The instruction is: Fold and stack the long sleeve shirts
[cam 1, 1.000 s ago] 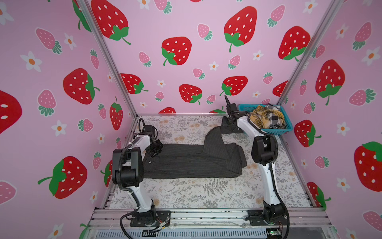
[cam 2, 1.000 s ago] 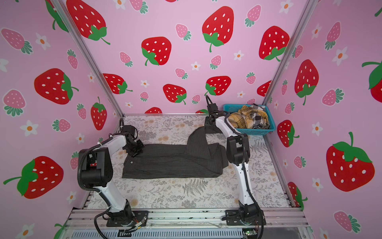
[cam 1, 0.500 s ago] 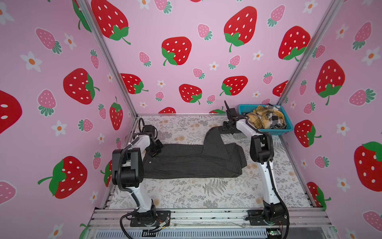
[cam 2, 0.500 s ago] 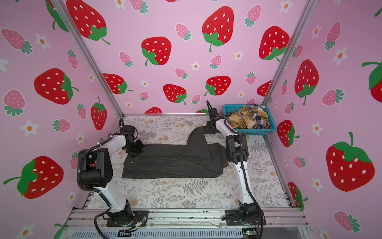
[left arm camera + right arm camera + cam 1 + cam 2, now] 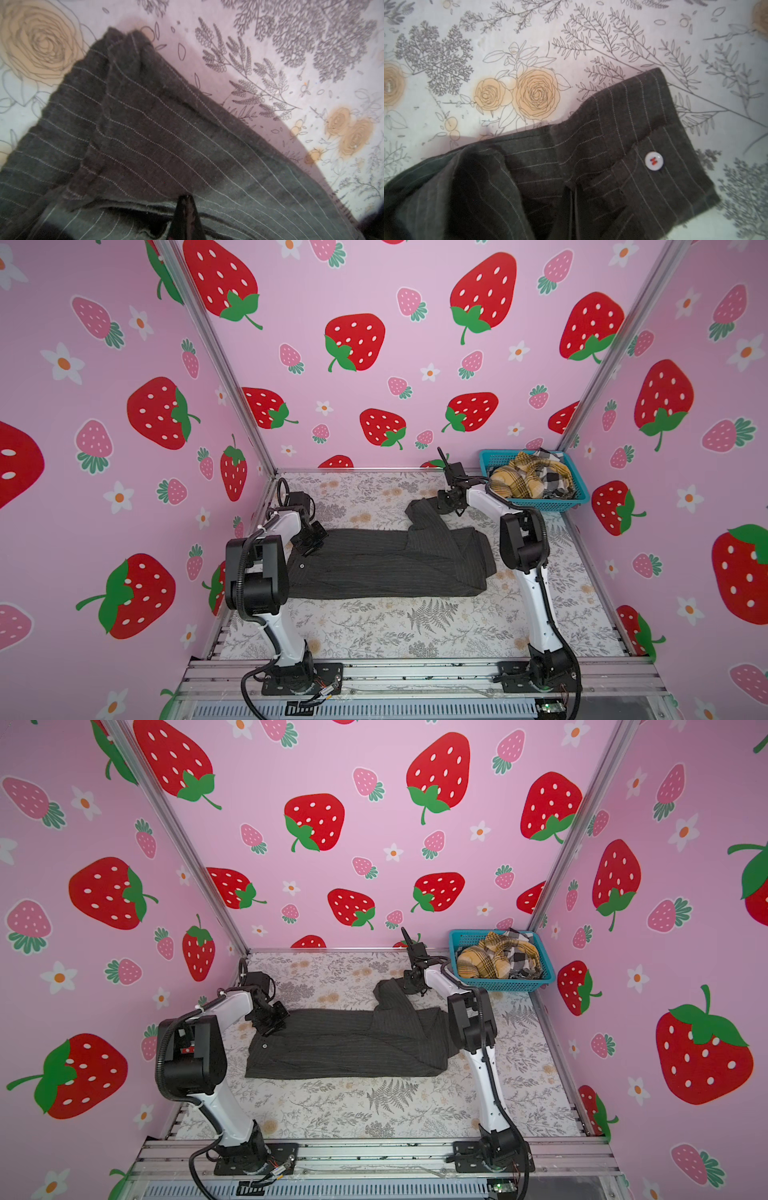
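Bare tabletop (image 5: 415, 630) before the charcoal shirt (image 5: 374, 568); teal basket (image 5: 540, 502) seemingly close behind the right arm (image 5: 523, 547)

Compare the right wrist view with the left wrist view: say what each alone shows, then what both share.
Only the right wrist view: a sleeve cuff with a white button. Only the left wrist view: a buttonless folded corner and the left gripper, shut on the cloth. Both: the dark pinstriped shirt lying on the flowered table cover.
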{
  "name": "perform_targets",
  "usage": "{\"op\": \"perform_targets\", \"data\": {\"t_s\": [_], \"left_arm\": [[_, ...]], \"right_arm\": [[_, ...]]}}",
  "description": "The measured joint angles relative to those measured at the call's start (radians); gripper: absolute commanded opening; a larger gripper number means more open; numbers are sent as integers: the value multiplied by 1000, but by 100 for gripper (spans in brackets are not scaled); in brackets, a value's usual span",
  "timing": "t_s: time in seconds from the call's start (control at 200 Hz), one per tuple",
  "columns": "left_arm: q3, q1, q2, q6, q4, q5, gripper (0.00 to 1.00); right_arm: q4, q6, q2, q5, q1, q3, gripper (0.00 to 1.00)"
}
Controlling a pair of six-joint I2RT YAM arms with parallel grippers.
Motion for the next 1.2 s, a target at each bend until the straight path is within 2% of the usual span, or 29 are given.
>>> {"op": "perform_targets", "data": {"t_s": [0.175, 0.34, 0.55, 0.645, 0.655, 0.755, 0.86, 0.98, 1.196], "left_arm": [[0, 0, -24, -7, -2, 25, 0], [10, 0, -111, -21, -11, 47, 0], [12, -4, -224, -56, -10, 87, 0], [-5, -14, -271, -72, 1, 105, 4], [-7, -16, -275, -74, 3, 107, 9], [-62, -37, -333, -90, 45, 150, 31], [-150, -79, -389, -107, 125, 226, 48], [-192, -161, -407, -116, 212, 332, 58], [-193, -301, -384, -159, 410, 516, 63]], "right_arm": [[37, -50, -164, 79, 78, -71, 0], [135, -79, -370, 123, 182, -169, 0], [297, -95, -614, 136, 337, -500, 0], [346, -100, -668, 150, 421, -658, 0], [348, -100, -671, 151, 429, -668, 0], [371, -100, -693, 173, 527, -785, 0], [391, -97, -723, 189, 610, -867, 0], [441, -98, -822, 194, 631, -958, 0], [558, -102, -987, 174, 627, -1048, 0]]}}
